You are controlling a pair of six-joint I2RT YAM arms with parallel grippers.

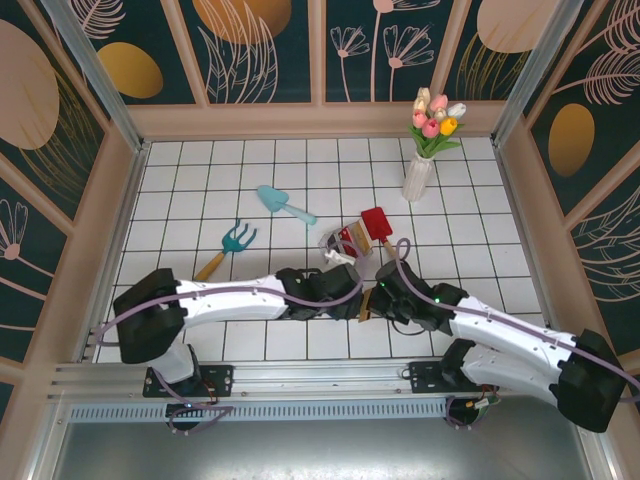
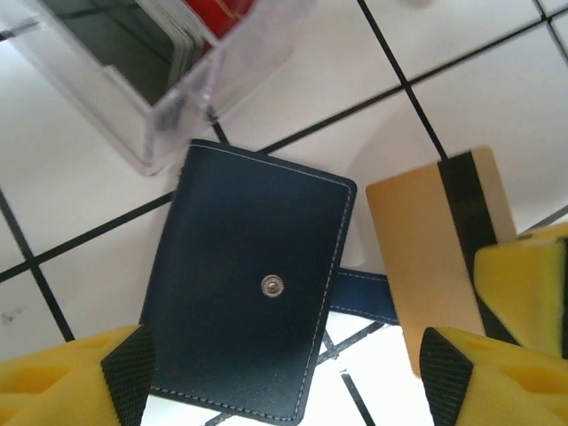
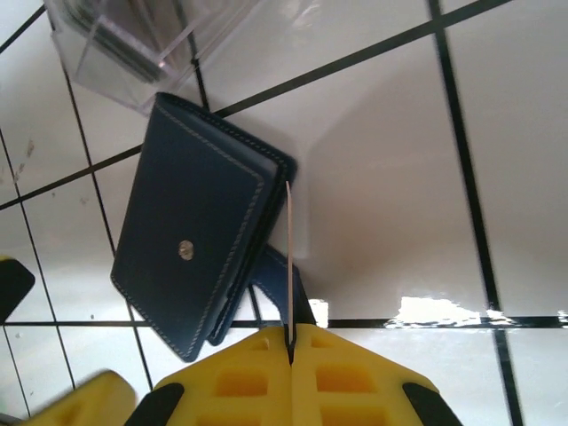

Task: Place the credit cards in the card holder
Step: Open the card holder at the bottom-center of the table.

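Note:
The navy card holder (image 2: pixel 248 284) lies closed on the white tiles with its snap stud up and its tab (image 2: pixel 364 297) sticking out to the side. My left gripper (image 2: pixel 288 382) is open just above it, and its fingertips (image 2: pixel 129 377) straddle the holder's near end. My right gripper (image 3: pixel 291 342) is shut on the gold-tan credit card (image 3: pixel 289 257), seen edge-on right beside the holder (image 3: pixel 191 248). In the left wrist view this card (image 2: pixel 435 257) shows a black stripe. Both grippers (image 1: pixel 345 285) (image 1: pixel 385 290) meet at the table's front centre. A red card (image 2: pixel 226 13) stands in the clear rack.
The clear plastic rack (image 1: pixel 340 243) stands just beyond the holder. A red toy shovel (image 1: pixel 378 225), a blue trowel (image 1: pixel 283 203) and a teal rake (image 1: pixel 232 245) lie farther back. A vase of tulips (image 1: pixel 420 170) stands at the back right. Walls enclose the table.

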